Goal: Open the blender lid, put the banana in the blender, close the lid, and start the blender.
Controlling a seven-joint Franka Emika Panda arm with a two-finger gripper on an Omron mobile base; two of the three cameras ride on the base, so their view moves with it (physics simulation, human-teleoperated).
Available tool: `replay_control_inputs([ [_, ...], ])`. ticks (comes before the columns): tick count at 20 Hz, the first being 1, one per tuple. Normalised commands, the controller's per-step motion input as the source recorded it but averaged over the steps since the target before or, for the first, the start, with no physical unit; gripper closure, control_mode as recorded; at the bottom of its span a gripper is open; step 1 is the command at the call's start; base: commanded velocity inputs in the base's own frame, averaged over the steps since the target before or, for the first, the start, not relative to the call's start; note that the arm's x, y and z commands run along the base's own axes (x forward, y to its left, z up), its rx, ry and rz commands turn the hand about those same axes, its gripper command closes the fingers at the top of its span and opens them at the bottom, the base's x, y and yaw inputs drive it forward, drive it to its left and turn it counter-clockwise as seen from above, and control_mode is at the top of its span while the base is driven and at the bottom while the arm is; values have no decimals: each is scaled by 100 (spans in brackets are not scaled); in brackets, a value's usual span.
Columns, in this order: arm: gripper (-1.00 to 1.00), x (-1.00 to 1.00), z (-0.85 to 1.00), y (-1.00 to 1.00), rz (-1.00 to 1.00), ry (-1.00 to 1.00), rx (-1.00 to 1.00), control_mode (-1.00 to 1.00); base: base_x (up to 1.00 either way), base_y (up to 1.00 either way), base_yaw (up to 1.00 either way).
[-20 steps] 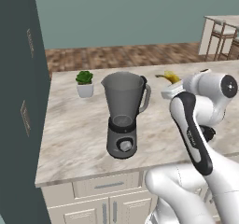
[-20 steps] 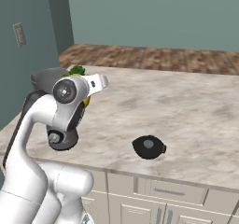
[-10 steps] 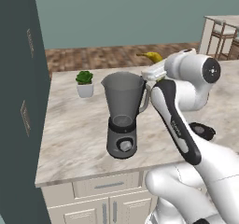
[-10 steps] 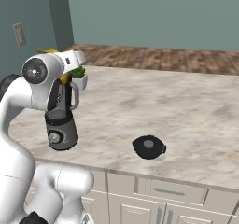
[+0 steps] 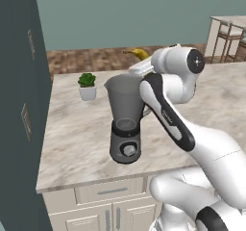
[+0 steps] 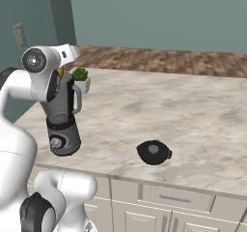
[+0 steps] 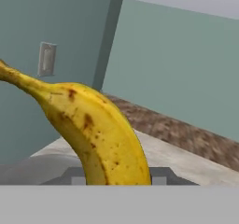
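Holding the banana (image 5: 136, 53) in the tool (image 5: 142, 67), closed on it, at upper centre of the left base view, just above the blender's (image 5: 126, 120) open jar rim. Banana fills the hand view's lower left (image 7: 93, 129). Lid (image 6: 154, 152) lies on the table (image 6: 193, 115) at right base view's centre, well apart from blender (image 6: 61, 117). Plant (image 5: 87, 86) stands behind the blender.

Arm hides the blender (image 5: 126, 124) jar's handle side in the left base view — the banana (image 7: 95, 134), its lower end cut off in the hand view, sits between the gripper's fingertips.
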Motion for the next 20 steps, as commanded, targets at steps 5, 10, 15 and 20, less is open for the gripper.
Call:
replay_control_inputs([
  [5, 100, 45, -28, 41, 6, 0, 0, -100, 0, 0, 0],
  [10, 100, 51, -32, 48, 5, 0, 0, -100, 0, 0, 0],
  [15, 100, 41, -46, 38, 4, 0, 0, -100, 0, 0, 0],
  [20, 100, 12, -43, 7, 3, 1, 0, -100, 0, 0, 0],
])
